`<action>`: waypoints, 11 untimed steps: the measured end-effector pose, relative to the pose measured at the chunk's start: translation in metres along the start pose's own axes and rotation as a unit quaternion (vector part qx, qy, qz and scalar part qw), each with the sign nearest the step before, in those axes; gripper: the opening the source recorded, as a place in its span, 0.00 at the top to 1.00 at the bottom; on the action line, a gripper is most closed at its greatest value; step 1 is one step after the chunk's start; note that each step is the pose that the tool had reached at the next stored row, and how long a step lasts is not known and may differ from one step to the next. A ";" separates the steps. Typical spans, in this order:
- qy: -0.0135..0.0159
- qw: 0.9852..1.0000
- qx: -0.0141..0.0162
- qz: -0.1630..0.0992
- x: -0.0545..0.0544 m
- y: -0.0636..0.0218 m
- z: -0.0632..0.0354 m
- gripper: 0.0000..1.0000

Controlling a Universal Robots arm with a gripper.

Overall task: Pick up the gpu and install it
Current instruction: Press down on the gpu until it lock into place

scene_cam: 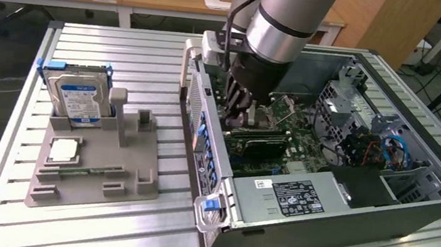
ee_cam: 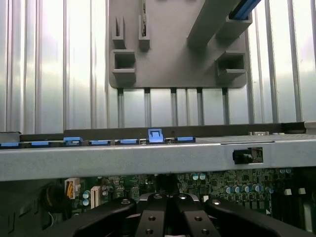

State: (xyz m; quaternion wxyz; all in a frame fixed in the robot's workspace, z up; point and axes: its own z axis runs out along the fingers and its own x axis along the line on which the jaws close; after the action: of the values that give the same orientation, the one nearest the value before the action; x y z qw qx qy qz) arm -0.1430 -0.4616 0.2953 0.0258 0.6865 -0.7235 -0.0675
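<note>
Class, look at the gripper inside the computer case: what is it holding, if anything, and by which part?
The gripper is shut just above the gpu standing on the motherboard; whether it grips the card's top edge cannot be told.

The gpu [scene_cam: 258,142], a thin dark circuit card, is standing upright on its edge inside the open computer case [scene_cam: 412,210], over the green motherboard, just beside the case's slotted rear wall and near the boxy power supply.
</note>
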 end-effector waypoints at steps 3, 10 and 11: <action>0.000 1.000 0.000 0.000 0.000 0.0012 0.0002 0.89; 0.000 1.000 0.000 0.000 0.000 0.0034 0.0005 0.89; 0.000 1.000 0.000 0.000 0.000 0.0036 0.0006 0.89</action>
State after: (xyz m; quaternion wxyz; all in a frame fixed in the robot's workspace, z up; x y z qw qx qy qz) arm -0.1467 -0.4616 0.2952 0.0257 0.6865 -0.7235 -0.0677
